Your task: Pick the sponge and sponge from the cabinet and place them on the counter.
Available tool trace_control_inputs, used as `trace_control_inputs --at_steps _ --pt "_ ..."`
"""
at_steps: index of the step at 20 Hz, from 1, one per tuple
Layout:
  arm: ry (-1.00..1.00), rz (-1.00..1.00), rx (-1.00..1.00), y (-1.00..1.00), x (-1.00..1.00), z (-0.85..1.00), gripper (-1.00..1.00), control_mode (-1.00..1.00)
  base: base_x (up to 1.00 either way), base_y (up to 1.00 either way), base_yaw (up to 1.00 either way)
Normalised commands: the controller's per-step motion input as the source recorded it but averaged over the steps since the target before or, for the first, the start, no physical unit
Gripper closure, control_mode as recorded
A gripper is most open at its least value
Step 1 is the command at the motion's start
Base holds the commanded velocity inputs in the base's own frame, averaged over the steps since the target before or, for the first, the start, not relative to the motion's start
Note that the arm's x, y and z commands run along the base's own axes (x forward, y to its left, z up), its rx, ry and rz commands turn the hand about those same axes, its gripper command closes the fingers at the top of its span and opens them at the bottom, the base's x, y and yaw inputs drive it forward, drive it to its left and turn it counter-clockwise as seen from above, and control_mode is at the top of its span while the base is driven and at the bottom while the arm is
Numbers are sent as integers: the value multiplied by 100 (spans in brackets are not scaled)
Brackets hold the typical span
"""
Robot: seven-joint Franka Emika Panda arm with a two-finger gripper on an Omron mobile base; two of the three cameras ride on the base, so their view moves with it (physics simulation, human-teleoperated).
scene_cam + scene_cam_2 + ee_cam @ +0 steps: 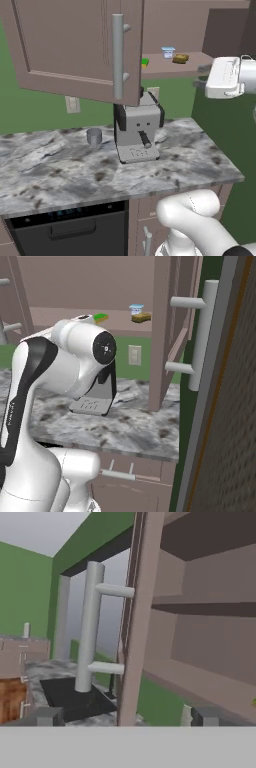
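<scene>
Cabinet (75, 45) open; green sponge (145, 62), tan sponge (180, 58) on shelf, well beyond our spread, empty fingers (50, 716). Nothing moved to counter (60, 170).

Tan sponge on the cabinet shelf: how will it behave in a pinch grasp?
The tan sponge is a small, low block lying flat, so probably light and unlikely to roll or tip. Likely soft, so it may compress. The white cup close beside it could get nudged.
</scene>
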Motion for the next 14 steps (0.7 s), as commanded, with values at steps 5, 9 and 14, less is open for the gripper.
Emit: trace_control_inputs --at_steps 5,9,14 --pt "-6 4 2 0 9 0 -100 -100 0 0 0" --pt "-1 0 0 0 12 -1 -100 -100 0 0 0" --pt "0 0 0 0 21 0 -100 -100 0 0 0"
